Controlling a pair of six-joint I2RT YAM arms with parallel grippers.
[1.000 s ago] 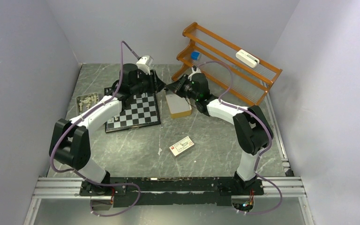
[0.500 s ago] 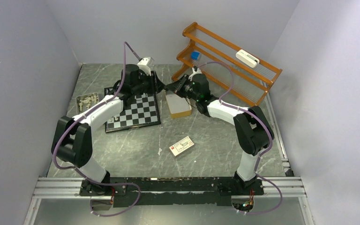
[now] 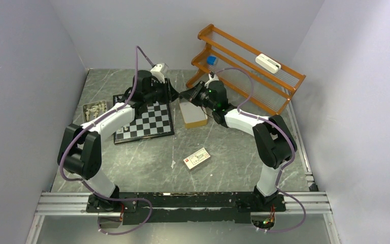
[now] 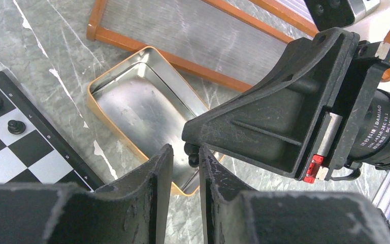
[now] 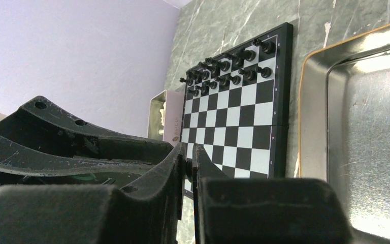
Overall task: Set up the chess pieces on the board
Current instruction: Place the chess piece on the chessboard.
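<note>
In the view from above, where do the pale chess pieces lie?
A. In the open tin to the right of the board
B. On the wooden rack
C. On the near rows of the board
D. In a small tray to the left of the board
D: the pale chess pieces lie together in the small tray, to the left of the board.

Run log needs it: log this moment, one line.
phase: handover | right gripper: shut on black piece | left gripper: open around it
</note>
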